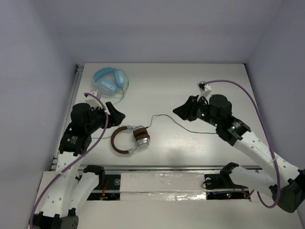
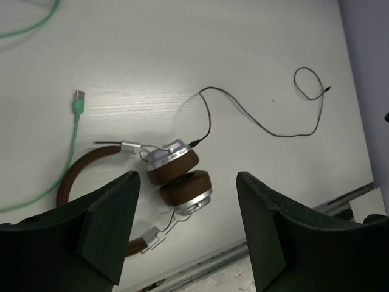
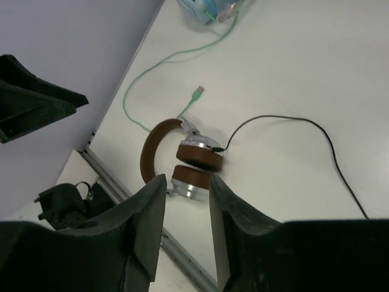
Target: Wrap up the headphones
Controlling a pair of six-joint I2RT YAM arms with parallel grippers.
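The brown-banded headphones (image 1: 131, 139) are lying flat by the near edge of the desk (image 1: 200, 86), left of centre, ear cups folded together. Their thin black cable (image 3: 279, 117) is trailing loose toward the right edge. The left gripper (image 1: 116, 117) is hanging just beyond them, jaws wide. The right gripper (image 1: 180, 112) is hovering right of centre, jaws narrowly parted, holding nothing. Light blue headphones (image 1: 110, 81) are sitting in the far left corner, their green cable (image 2: 76, 118) reaching toward the brown headband.
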